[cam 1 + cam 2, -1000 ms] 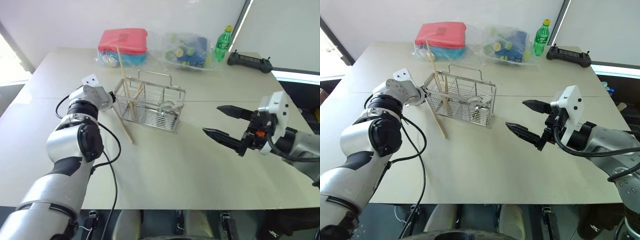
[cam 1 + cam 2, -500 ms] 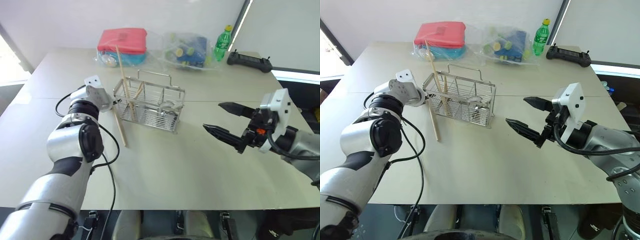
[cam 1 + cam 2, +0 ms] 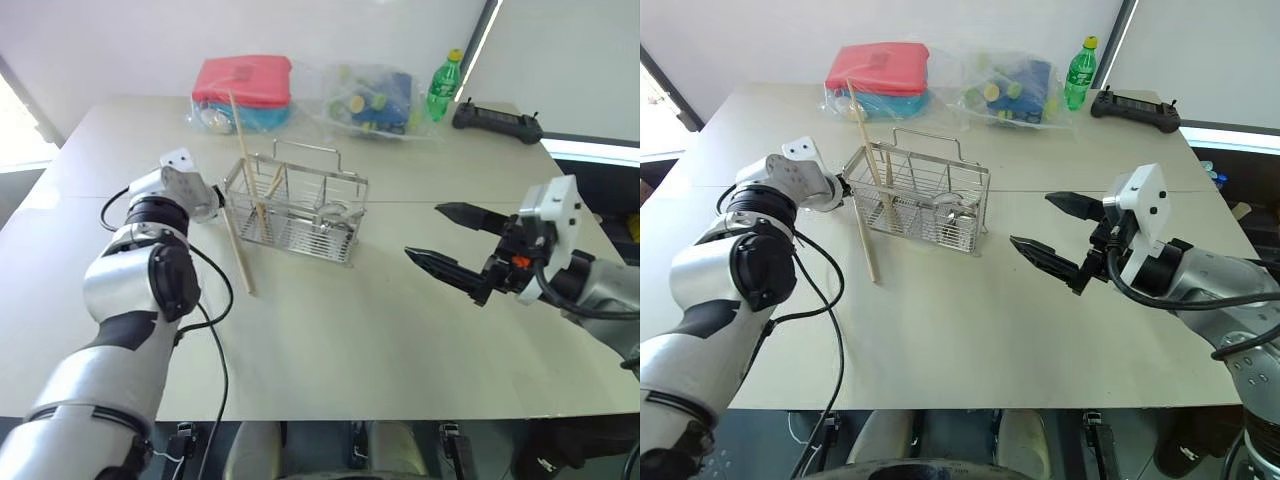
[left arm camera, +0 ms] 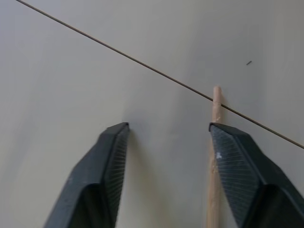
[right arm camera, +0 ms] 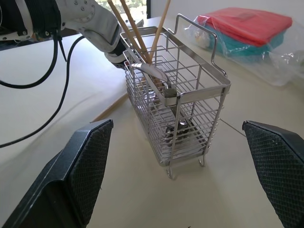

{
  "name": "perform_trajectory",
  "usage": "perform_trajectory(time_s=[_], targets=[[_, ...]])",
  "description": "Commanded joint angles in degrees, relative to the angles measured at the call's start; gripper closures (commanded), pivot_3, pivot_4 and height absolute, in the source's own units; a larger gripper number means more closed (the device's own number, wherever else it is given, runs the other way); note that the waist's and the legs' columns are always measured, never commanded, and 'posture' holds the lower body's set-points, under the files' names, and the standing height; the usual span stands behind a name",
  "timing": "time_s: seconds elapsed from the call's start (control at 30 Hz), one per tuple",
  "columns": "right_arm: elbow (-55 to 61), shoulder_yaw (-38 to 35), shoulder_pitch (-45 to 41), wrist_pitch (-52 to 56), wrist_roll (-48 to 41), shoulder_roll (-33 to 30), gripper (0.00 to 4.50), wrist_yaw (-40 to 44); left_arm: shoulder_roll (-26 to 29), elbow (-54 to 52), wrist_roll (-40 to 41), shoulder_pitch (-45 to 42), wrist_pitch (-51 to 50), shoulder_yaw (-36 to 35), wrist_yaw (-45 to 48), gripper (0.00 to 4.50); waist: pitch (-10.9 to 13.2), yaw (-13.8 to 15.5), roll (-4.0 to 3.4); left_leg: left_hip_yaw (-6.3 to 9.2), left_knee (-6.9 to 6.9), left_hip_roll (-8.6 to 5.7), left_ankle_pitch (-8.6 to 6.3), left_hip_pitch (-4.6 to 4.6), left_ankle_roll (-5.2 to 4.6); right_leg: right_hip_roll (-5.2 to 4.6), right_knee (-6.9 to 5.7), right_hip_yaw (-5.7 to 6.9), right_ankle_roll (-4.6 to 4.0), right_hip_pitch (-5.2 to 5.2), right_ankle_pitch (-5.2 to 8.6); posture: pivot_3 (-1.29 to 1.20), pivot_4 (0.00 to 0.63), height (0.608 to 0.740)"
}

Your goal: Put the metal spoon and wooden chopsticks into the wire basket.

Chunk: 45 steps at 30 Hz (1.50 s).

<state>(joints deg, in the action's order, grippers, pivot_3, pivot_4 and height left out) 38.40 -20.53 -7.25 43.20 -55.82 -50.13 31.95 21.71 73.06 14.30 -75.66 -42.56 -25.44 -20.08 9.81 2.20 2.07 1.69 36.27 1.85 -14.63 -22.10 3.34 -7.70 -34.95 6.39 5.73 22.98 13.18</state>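
red lunch box [image 3: 245, 80] in clear bag, bagged items [image 3: 375, 98], green bottle [image 3: 446, 86], black controller [image 3: 498, 122]

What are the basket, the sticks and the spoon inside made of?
The basket looks like bright steel wire: thin silver rods in an open grid, with glints. The sticks look like bare wood: pale tan, matte, no shine. The spoon looks like polished metal: silver and mirror-like; which metal is unclear.
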Motion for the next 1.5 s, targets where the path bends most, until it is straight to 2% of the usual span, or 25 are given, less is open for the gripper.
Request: perform_trajectory(time_s=[0.03,0.47,0.77,0.9,1.03,1.5], targets=[[0.31,-0.45,-1.19,-1.53,0.31,0.45,0.00,0.49,1.20,-0.96,-0.12,-3.81,-0.87,0.48,0.46,1.11,0.02,0.09,0.02,0.00,0.00,0.00,0.00,-0.05,0.00,0.00,0.00,0.00,-0.01,0.04,-0.01,0.00,0.150,0.685],[0.59,-0.16,-1.27,-1.45,0.66,0.86,0.00,0.62,-2.94,0.30,-0.12,-1.67,1.27,0.31,0.97,1.11,0.01,0.03,0.03,0.00,0.00,-0.01,0.00,-0.13,0.00,0.00,0.00,0.00,-0.03,0.10,-0.02,0.00,0.150,0.685],[1.58,-0.92,-0.50,-1.39,0.37,1.35,0.00,-0.72,-3.20,0.80,-2.40,-0.12,1.56,3.03,2.72,1.11,0.01,0.01,0.01,-0.01,0.02,-0.01,0.01,-0.08,0.01,0.00,-0.04,0.00,-0.02,0.10,-0.01,0.00,0.150,0.685],[1.75,-1.40,-0.43,-1.31,0.02,1.66,0.00,-1.26,-3.31,0.75,-2.97,0.03,1.54,3.39,3.35,2.29,0.00,0.03,0.01,-0.01,0.02,-0.01,0.01,-0.07,0.01,0.00,-0.06,0.00,-0.03,0.09,-0.02,0.00,0.150,0.685],[1.76,-1.53,-0.33,-1.25,-0.13,1.54,0.00,-1.33,-3.49,0.77,-2.78,0.09,1.50,3.24,3.27,4.37,0.00,0.20,0.01,0.00,0.03,-0.01,0.01,-0.09,0.01,0.00,-0.05,0.00,-0.04,0.08,-0.03,0.00,0.150,0.685],[1.75,-2.01,0.69,-0.49,-0.42,0.46,0.00,0.78,-1.61,0.73,-1.30,0.17,1.43,0.97,1.86,4.44,0.00,0.03,0.01,0.00,0.04,-0.01,0.01,-0.08,0.01,0.00,-0.05,0.00,-0.05,0.06,-0.03,0.00,0.150,0.685]])
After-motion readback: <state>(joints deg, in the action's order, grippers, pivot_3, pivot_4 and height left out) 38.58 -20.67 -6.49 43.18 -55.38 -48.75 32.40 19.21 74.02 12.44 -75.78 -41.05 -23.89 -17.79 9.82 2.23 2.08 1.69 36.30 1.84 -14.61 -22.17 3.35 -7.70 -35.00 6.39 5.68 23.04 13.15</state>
